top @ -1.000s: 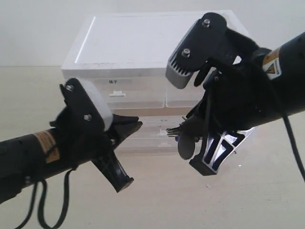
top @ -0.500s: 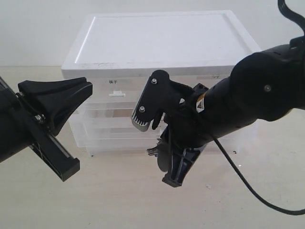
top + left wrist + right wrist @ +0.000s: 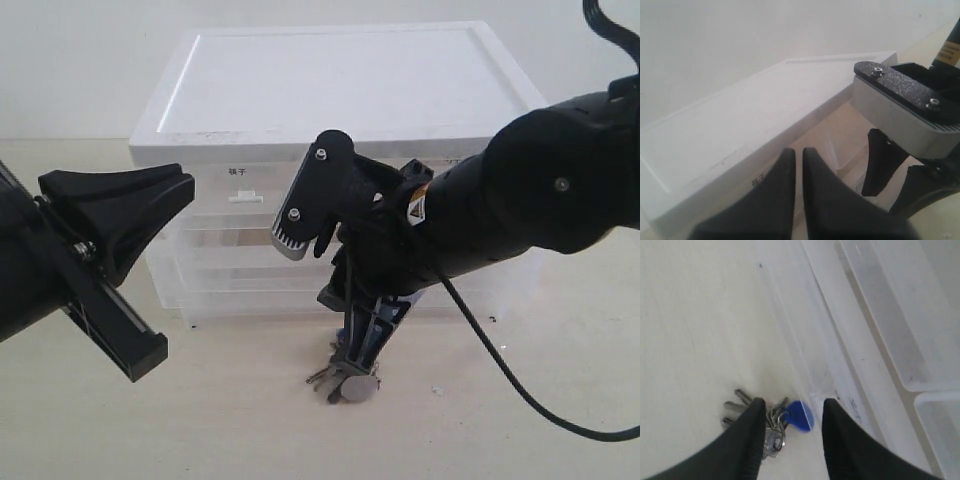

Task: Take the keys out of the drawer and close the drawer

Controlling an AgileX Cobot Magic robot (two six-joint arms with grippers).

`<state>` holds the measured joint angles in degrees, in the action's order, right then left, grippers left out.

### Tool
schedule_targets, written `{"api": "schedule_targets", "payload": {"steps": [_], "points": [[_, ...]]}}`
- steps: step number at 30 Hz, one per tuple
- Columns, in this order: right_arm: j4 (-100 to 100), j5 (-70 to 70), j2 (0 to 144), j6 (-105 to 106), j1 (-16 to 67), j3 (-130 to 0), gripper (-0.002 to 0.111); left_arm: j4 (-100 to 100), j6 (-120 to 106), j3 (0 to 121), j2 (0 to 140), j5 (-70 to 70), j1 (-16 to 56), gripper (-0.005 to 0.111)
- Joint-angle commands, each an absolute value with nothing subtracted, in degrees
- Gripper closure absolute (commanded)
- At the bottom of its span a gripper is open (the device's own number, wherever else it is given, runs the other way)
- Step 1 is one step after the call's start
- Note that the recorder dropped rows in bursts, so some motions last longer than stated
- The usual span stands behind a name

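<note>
The keys (image 3: 771, 432) lie on the tabletop (image 3: 690, 315) just before the cabinet (image 3: 880, 315), below the part-open fingers of the empty right hand (image 3: 792, 405). The left hand (image 3: 795, 155) is closed on nothing. The keys look light, loose and slippery; I would grip near the ring.

the table (image 3: 220, 420) is a pale cream surface with a faint grain. a white cabinet (image 3: 330, 90) with translucent drawers stands on it toward the back. just in front of the cabinet's base the keys (image 3: 345, 383) lie flat on the table, silver blades spread out, the blue fob (image 3: 799, 415) on the cabinet side and a grey tag (image 3: 356, 389) beside them.
</note>
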<state>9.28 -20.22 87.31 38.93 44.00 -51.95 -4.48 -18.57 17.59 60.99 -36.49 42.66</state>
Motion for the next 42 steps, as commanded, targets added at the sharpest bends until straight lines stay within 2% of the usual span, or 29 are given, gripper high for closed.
{"api": "schedule_targets", "payload": {"steps": [1, 6, 11, 15, 19, 22, 25, 31, 42], "points": [[8.79, -20.07, 86.88, 39.30, 43.96, -52.02, 0.074, -4.91, -19.28, 17.33, 61.19, -34.37, 42.56, 0.102], [8.91, -21.19, 81.49, 37.49, 43.96, -52.13, 0.074, 0.89, -17.34, 17.33, 66.93, -34.68, 42.56, 0.102], [10.59, -21.19, 70.88, 35.45, 43.96, -52.13, 0.075, 11.10, -11.24, 17.44, 76.22, -41.08, 42.56, 0.102], [10.59, -21.37, 63.81, 33.61, 43.96, -52.13, 0.075, 12.84, -11.10, 18.06, 83.74, -45.68, 42.56, 0.102], [10.59, -22.54, 59.08, 33.01, 43.96, -52.13, 0.075, 12.84, -11.10, 21.29, 90.27, -44.13, 42.56, 0.102], [10.59, -22.93, 56.90, 31.83, 43.96, -52.13, 0.085, 11.50, -11.63, 24.36, 95.18, -43.77, 42.56, 0.102], [10.59, -24.53, 55.96, 31.83, 43.96, -52.13, 0.108, 6.33, -15.66, 26.96, 99.24, -43.66, 42.56, 0.102], [10.59, -25.12, 55.93, 31.83, 43.96, -52.13, 0.108, -5.03, -23.66, 32.11, 103.87, -43.66, 42.56, 0.102], [10.69, -25.12, 55.93, 31.83, 43.96, -52.13, 0.108, -11.40, -25.12, 37.68, 104.47, -43.51, 42.45, 0.102]]}}
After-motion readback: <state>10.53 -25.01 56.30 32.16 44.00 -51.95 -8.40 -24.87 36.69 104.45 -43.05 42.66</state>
